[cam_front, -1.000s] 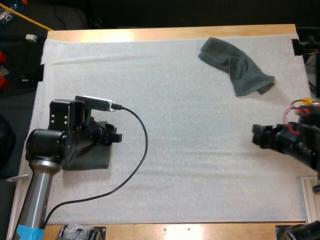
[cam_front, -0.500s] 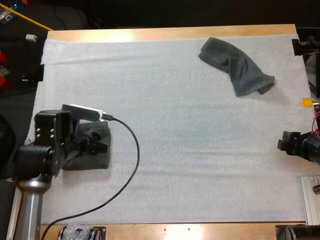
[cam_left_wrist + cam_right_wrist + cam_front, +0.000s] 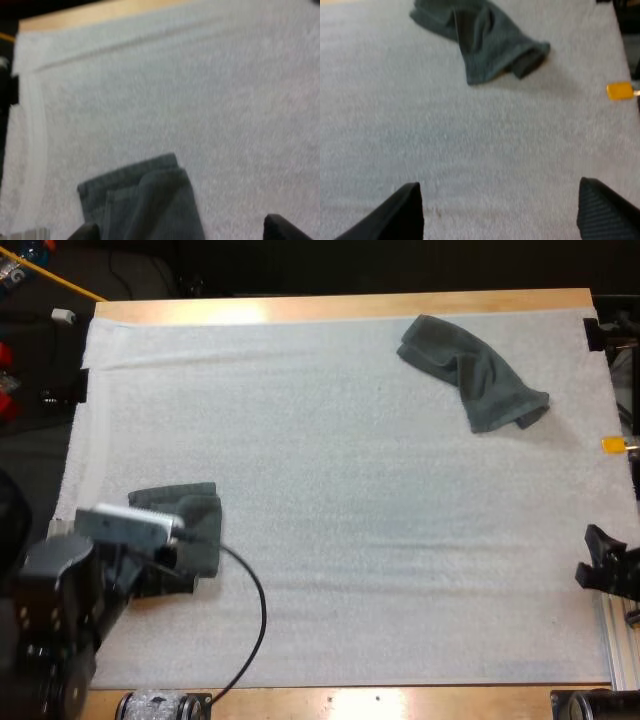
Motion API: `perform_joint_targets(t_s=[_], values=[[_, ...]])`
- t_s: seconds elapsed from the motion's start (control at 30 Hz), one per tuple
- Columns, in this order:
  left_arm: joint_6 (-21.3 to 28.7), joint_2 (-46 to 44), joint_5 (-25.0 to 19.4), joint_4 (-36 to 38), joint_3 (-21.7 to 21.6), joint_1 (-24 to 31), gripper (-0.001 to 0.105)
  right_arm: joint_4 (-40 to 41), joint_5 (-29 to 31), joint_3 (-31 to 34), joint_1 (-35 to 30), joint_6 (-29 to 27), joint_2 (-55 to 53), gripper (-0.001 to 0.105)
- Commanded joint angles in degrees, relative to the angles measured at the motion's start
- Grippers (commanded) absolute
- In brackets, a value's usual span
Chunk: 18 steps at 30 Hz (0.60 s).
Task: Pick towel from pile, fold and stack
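A crumpled dark grey-green towel (image 3: pixel 470 370) lies at the far right of the white mat (image 3: pixel 350 460). A folded towel (image 3: pixel 190 525) rests near the mat's left edge, partly hidden under my left arm. In the left wrist view my left gripper (image 3: pixel 182 231) is open and just short of the folded towel (image 3: pixel 145 200), gripping nothing. My right gripper (image 3: pixel 590 556) sits at the mat's right edge. It is open over bare mat (image 3: pixel 502 215), with the crumpled towel (image 3: pixel 480 37) well ahead of it.
The wooden table edge (image 3: pixel 340 308) runs along the far side. A metal rail (image 3: pixel 618 640) sits at the near right corner beside my right arm. The middle of the mat is bare.
My left arm has pulled back toward the near left corner, uncovering the folded towel. My right arm has withdrawn to the right edge. Neither towel has moved.
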Motion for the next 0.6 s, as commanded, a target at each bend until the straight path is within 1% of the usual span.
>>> perform_joint_targets(t_s=[0.0, 0.2, 0.4, 0.57], values=[[-0.6, -1.1, 0.3, 0.4, -0.2, 0.0, 0.062, 0.5, 0.1, -0.3, -0.2, -0.7, -1.4, 0.063], [-1.6, -9.3, 0.3, 2.6, 0.8, 0.0, 0.062, 1.4, -0.2, -0.3, -0.2, -0.7, -8.2, 0.063], [-1.6, -17.4, 0.3, 5.3, 4.8, 0.0, 0.062, 2.7, -0.2, -0.3, -0.2, 0.3, -14.2, 0.063], [-1.6, -25.0, 0.3, 9.4, 8.1, 0.0, 0.062, 3.1, -0.2, 0.0, -0.2, 1.1, -19.3, 0.063]])
